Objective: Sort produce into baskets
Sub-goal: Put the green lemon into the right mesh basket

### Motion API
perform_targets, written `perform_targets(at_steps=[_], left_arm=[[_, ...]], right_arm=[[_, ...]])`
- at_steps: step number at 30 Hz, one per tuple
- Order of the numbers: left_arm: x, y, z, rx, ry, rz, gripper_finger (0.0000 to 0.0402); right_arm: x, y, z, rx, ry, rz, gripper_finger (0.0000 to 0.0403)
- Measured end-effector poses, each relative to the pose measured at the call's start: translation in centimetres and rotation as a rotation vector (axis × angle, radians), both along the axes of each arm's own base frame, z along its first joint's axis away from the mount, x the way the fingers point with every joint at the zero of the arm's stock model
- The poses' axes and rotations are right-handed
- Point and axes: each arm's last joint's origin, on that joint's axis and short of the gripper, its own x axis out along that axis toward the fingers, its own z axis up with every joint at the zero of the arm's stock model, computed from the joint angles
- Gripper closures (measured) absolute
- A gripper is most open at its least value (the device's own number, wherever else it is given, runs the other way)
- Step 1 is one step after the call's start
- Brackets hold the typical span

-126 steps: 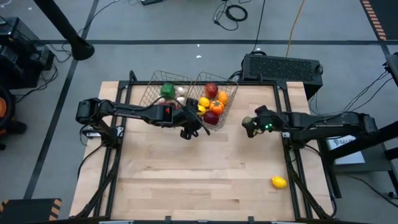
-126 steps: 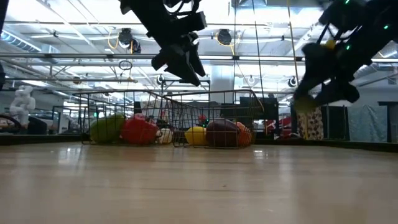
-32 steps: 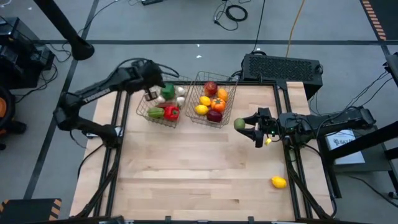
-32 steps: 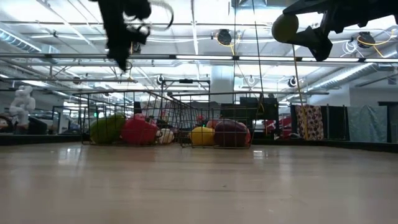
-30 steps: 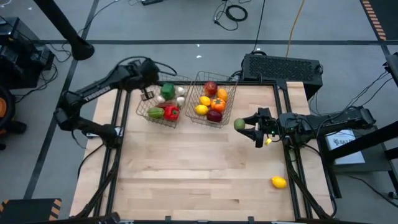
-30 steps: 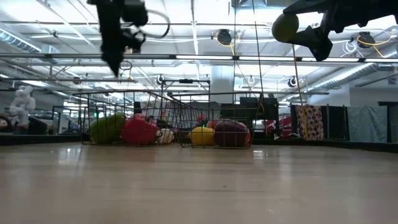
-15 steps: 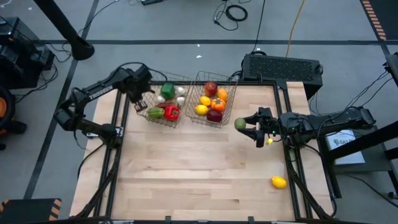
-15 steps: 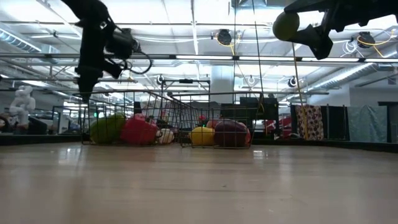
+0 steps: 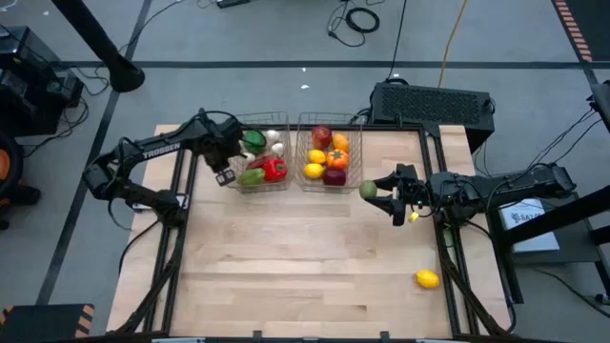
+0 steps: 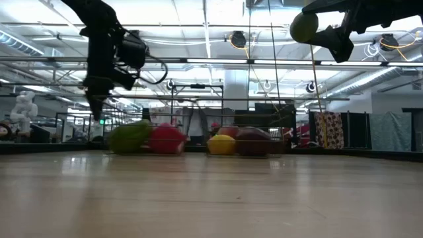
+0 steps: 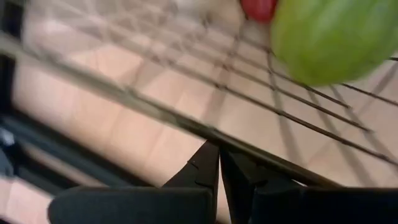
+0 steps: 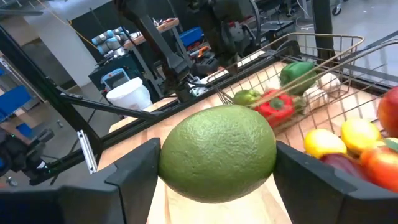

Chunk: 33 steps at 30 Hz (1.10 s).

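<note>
Beside the right basket (image 9: 332, 155), the right hand (image 9: 378, 194) grips a green fruit (image 9: 367, 190) above bare tabletop (image 9: 305, 257).
Left hand (image 9: 223, 175), closed, meets the left basket (image 9: 259, 158) rim; a lemon (image 9: 427, 278) lies well behind the right hand.

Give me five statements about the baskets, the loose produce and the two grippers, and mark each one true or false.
1. The right gripper holds a round green fruit clear of the table. True.
2. A yellow lemon lies loose on the wooden table, outside both baskets. True.
3. The left gripper is wide open. False: its fingers are shut, at the outer edge of the left wire-mesh basket.
4. The right wire-mesh basket holds only green produce. False: it holds red, yellow and orange pieces.
5. A red pepper lies in the left wire-mesh basket. True.
</note>
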Motion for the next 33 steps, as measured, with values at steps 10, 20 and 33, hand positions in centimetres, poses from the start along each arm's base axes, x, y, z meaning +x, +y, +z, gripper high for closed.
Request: perform_targets(at_steps=[10, 20, 33], left_arm=[[1.6, -0.4, 0.2, 0.129, -0.019, -0.102, 0.0378], [0.8, 0.2, 0.4, 0.300, 0.153, -0.079, 0.0378], [0.8, 3.9, 0.7, 0.444, 0.074, -0.119, 0.0378]], right_arm=[[0.0, 0.0, 0.0, 0.001, 0.000, 0.000, 0.0129], [0.0, 0.0, -0.1, -0.001, 0.009, 0.000, 0.0129], [0.0, 0.0, -0.1, -0.007, 0.009, 0.001, 0.0129]])
